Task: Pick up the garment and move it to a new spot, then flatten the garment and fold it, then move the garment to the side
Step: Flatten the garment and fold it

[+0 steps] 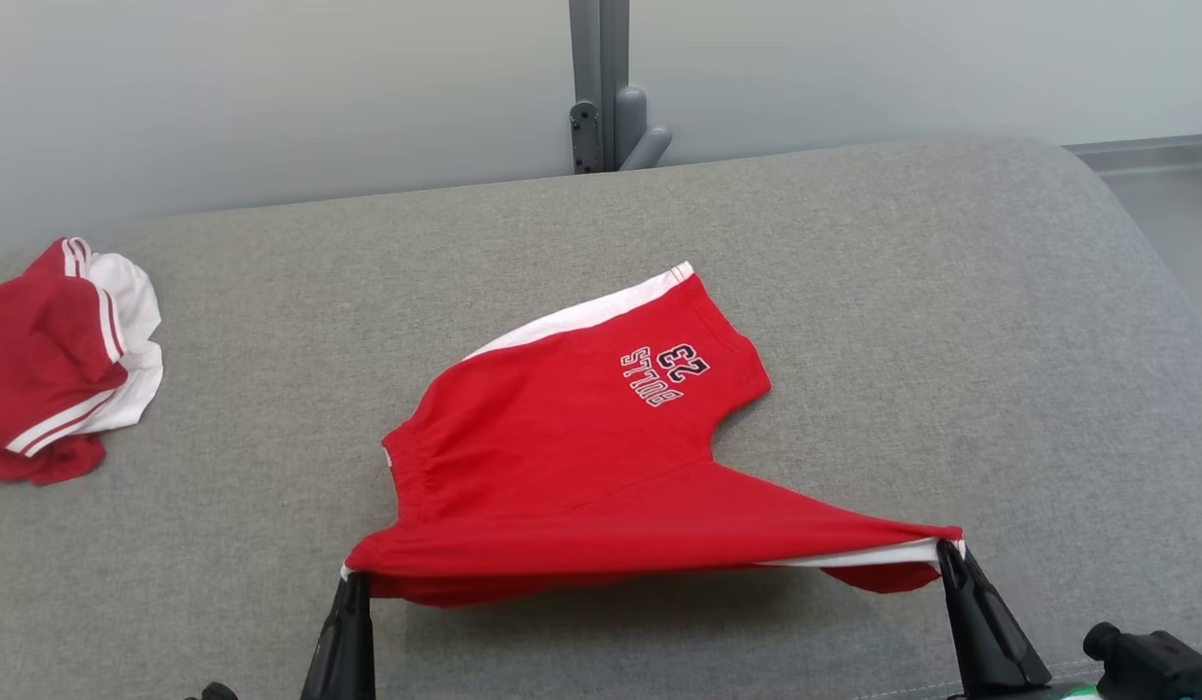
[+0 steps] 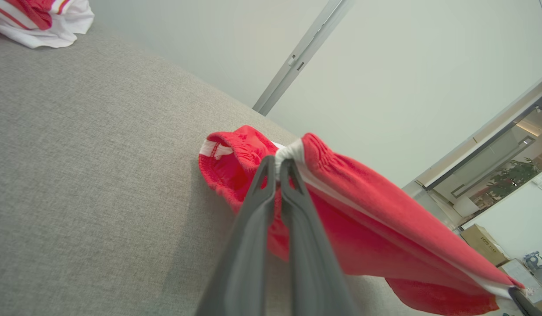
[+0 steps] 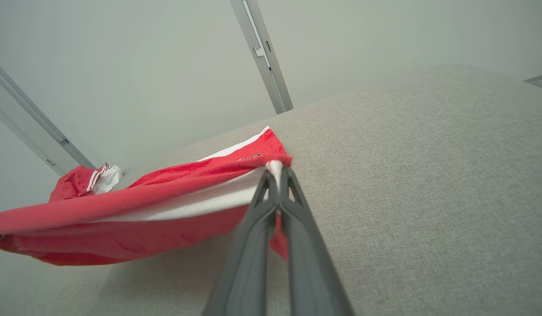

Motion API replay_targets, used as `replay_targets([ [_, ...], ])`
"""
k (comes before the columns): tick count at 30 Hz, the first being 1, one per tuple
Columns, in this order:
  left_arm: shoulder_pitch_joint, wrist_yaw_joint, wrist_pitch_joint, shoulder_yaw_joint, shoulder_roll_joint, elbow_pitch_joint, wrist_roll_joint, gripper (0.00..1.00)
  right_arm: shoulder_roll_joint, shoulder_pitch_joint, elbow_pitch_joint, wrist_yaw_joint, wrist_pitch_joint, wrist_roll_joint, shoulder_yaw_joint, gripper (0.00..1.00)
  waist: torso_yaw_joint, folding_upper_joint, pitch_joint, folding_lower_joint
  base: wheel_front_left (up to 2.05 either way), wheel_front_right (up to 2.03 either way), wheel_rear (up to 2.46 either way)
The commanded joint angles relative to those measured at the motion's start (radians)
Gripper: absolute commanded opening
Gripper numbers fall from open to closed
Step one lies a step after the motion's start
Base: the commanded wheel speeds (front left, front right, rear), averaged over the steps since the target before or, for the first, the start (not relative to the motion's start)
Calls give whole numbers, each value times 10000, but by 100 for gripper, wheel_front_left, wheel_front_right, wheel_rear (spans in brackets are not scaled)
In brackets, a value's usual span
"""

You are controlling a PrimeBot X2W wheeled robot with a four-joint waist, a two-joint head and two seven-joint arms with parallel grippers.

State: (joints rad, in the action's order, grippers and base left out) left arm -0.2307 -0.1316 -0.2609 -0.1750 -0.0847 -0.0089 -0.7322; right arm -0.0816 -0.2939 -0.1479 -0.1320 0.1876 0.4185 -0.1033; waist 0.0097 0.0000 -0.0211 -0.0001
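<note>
The garment is a pair of red shorts with white side stripes and a "BULLS 23" print, spread on a grey cushion. Its near edge hangs stretched and lifted between my two grippers; the far part rests on the cushion. My left gripper is shut on the garment's near left corner, seen close up as my left gripper pinching the bunched waistband of the garment. My right gripper is shut on the near right corner; in the right wrist view my right gripper clamps the white-striped hem of the garment.
A second red and white piece of clothing lies crumpled at the cushion's far left. The grey cushion spreads wide to the right and behind. A grey post stands against the pale wall beyond.
</note>
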Motion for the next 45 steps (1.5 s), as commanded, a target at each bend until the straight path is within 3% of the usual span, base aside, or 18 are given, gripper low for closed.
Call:
replay_targets([
  [1, 71, 35, -57, 46, 16, 88, -140, 0, 4, 73, -16, 24, 1, 5, 93, 0, 178, 0, 129, 1, 0, 0, 0],
  [10, 2309, 106, 64, -693, 235, 2068, -854, 0, -205, 1827, 1216, 21, -108, 83, 332, 0, 675, 0, -256, 1, 0, 0, 0],
  [18, 5302, 950, 34, -1330, 316, 4479, -1366, 0, -738, 4984, 3056, 21, -523, -268, 281, 0, 1052, 0, -1601, 1, 0, 0, 0],
  [25, 6695, 1421, -49, -1792, 315, 5517, -1810, 0, -1177, 7006, 4750, 21, -709, -215, -173, 0, 1349, 0, -2447, 1, 0, 0, 0],
  [45, 7598, 2111, -43, -2949, 323, 5574, -2411, 0, -1786, 10950, 9765, 20, -186, 406, -2757, 0, 2335, 0, -3122, 1, 0, 0, 0],
])
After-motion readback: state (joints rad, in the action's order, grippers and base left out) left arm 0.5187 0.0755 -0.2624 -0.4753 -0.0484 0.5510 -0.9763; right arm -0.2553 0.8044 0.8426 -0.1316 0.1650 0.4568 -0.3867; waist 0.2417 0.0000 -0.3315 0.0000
